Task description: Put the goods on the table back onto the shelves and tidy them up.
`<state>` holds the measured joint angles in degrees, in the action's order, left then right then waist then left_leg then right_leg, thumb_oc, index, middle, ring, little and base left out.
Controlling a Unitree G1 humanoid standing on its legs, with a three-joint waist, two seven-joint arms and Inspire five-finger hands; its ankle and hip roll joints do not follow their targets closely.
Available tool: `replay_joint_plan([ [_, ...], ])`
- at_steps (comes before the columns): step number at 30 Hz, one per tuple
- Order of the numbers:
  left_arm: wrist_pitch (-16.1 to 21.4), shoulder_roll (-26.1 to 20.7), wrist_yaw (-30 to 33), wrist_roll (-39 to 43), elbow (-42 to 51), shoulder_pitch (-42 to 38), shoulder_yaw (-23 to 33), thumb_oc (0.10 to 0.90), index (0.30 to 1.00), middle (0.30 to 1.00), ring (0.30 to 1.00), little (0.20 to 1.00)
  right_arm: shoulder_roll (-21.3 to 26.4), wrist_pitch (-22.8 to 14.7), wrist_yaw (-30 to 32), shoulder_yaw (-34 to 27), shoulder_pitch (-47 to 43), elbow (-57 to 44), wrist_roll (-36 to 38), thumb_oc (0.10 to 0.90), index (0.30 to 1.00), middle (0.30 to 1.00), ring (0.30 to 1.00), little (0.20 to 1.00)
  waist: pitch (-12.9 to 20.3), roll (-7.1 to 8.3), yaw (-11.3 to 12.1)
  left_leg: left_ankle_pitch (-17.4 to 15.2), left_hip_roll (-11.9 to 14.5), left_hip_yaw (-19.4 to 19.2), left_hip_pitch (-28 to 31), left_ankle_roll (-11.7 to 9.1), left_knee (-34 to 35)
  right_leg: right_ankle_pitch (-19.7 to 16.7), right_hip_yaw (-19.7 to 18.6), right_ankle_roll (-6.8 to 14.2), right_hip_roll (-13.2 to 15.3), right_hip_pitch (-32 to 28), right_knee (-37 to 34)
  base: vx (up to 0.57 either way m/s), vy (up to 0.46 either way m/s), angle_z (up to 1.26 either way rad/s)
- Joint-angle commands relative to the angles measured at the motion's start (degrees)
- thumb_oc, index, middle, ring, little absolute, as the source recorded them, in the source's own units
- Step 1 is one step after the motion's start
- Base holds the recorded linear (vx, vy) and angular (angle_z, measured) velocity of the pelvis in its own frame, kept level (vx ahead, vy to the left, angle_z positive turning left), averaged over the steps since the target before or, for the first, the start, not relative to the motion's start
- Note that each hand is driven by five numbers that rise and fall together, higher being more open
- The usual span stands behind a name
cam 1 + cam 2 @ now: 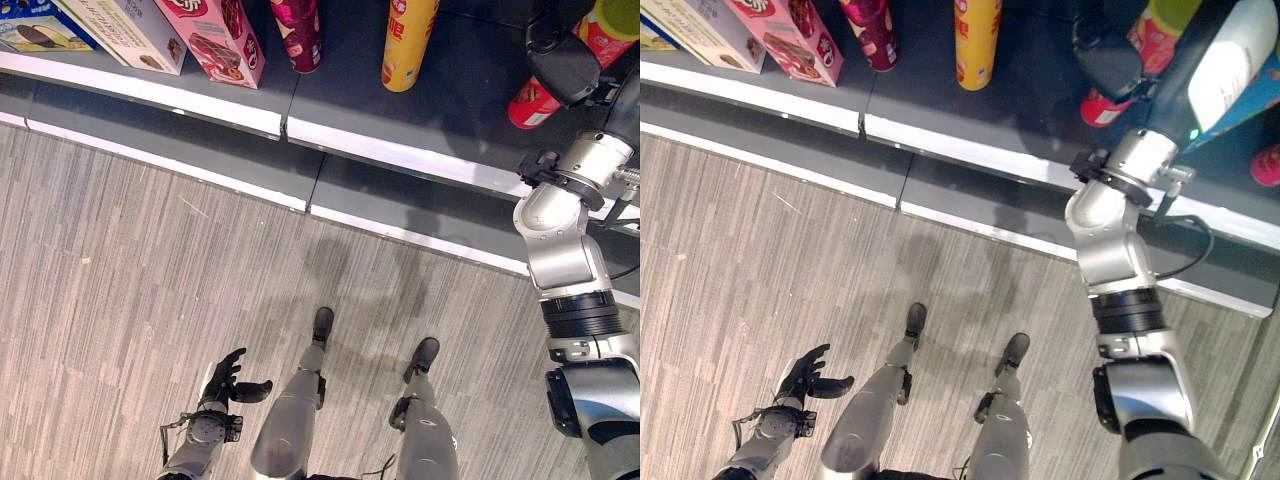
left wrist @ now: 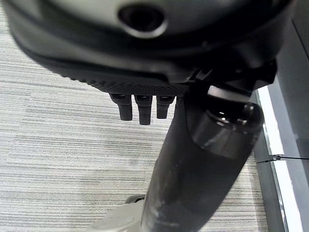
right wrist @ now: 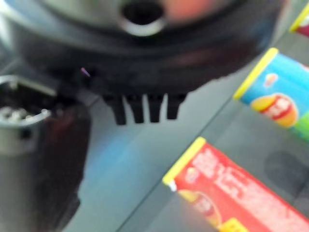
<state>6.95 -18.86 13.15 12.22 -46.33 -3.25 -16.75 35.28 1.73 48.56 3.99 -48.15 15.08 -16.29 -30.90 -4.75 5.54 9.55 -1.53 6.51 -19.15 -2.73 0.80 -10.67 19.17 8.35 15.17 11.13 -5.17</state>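
My right hand (image 1: 565,68) is raised over the dark shelf (image 1: 470,95), its palm empty and clear of a red can with a yellow-green lid (image 1: 530,103) that leans on the shelf. In the right wrist view its fingers (image 3: 142,108) are straight and open, with the red can (image 3: 231,193) and a blue can (image 3: 280,92) just past them. My left hand (image 1: 228,382) hangs low over the floor, open and holding nothing; its fingers (image 2: 140,107) are straight.
Further left on the shelf stand a yellow can (image 1: 408,40), a maroon can (image 1: 298,35), a pink box (image 1: 215,35), a cream box (image 1: 125,30) and a blue box (image 1: 30,25). A white shelf edge (image 1: 400,155) runs across. Below it is striped grey floor (image 1: 150,280).
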Motion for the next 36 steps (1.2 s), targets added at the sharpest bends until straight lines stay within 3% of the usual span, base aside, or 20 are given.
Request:
replay_joint_plan([
  [1,-0.5,-2.2,0.7,-0.3,-2.6,3.0,0.8,0.800,0.900,0.900,0.900,0.900,3.6,-5.8,0.4,-1.7,-2.1,-3.4,1.2,0.800,0.900,0.900,0.900,0.900,4.6,0.80,1.0,-5.5,0.5,0.0,0.5,-1.2,-1.9,4.3,-4.4,3.3,3.4,3.1,6.2,0.01,0.003,-0.04],
  [6,-0.8,-1.7,0.6,-0.9,-3.9,3.5,1.2,0.800,0.900,0.900,0.900,0.900,2.7,-6.8,-1.3,-1.5,-0.7,-2.6,3.0,0.800,0.900,0.900,0.900,0.900,5.3,0.87,0.6,-5.7,0.9,-0.4,1.6,-1.2,-1.5,4.6,-4.7,3.2,3.1,2.7,6.3,0.03,-0.004,-0.05],
  [7,-0.5,-5.1,0.9,7.8,12.8,7.0,7.2,0.800,0.900,0.900,0.900,0.900,8.3,-12.0,-10.7,-4.4,4.3,-11.6,15.8,0.800,0.900,0.900,0.900,0.900,1.1,5.41,-1.8,-5.3,9.0,-1.3,-6.9,-5.9,-9.1,9.0,-9.7,2.0,-0.1,9.8,14.1,0.03,-0.012,-0.06],
  [16,-0.2,-5.2,1.2,7.4,9.3,7.0,6.6,0.800,0.900,0.900,0.900,0.900,9.5,-12.1,-8.3,-4.2,-1.5,-12.8,11.4,0.800,0.900,0.900,0.900,0.900,1.1,5.10,-2.2,-6.4,8.4,-1.2,-7.1,-5.3,-10.6,9.6,-10.6,2.1,0.7,10.1,16.0,0.00,0.002,-0.07],
  [20,-0.2,-4.8,1.5,7.6,8.3,6.5,6.7,0.800,0.900,0.900,0.900,0.900,7.7,-13.5,-10.4,-3.4,-0.8,-11.4,16.3,0.800,0.900,0.900,0.900,0.900,1.1,5.37,-2.3,-6.1,8.5,-1.2,-7.7,-5.3,-10.3,9.7,-11.0,2.0,0.5,10.9,16.2,0.00,0.000,0.00],
  [24,-0.2,-4.8,1.5,7.6,8.3,6.5,6.7,0.800,0.900,0.900,0.900,0.900,7.7,-13.5,-10.4,-3.4,-0.8,-11.4,16.3,0.800,0.900,0.900,0.900,0.900,1.1,5.37,-2.3,-6.1,8.5,-1.2,-7.7,-5.3,-10.3,9.7,-11.0,2.0,0.5,10.9,16.2,0.00,0.000,0.00],
  [25,-0.7,-4.1,1.2,7.8,7.1,7.1,6.5,0.800,0.900,0.900,0.900,0.900,4.6,-15.0,-13.4,-3.1,2.1,-8.5,24.1,0.800,0.900,0.900,0.900,0.900,1.1,5.03,-2.6,-5.6,8.7,-1.5,-8.5,-5.6,-10.0,9.6,-11.2,2.0,0.5,12.2,16.4,0.00,-0.003,-0.05],
  [36,-0.5,-3.6,1.1,7.2,7.1,7.4,6.2,0.800,0.900,0.900,0.900,0.900,-0.4,-16.7,-16.6,-4.2,9.7,-6.0,29.7,0.800,0.900,0.900,0.900,0.900,1.1,4.73,-3.1,-5.2,8.7,-1.7,-9.3,-5.6,-9.6,9.2,-11.1,2.1,0.8,12.8,15.9,0.00,0.000,-0.02],
])
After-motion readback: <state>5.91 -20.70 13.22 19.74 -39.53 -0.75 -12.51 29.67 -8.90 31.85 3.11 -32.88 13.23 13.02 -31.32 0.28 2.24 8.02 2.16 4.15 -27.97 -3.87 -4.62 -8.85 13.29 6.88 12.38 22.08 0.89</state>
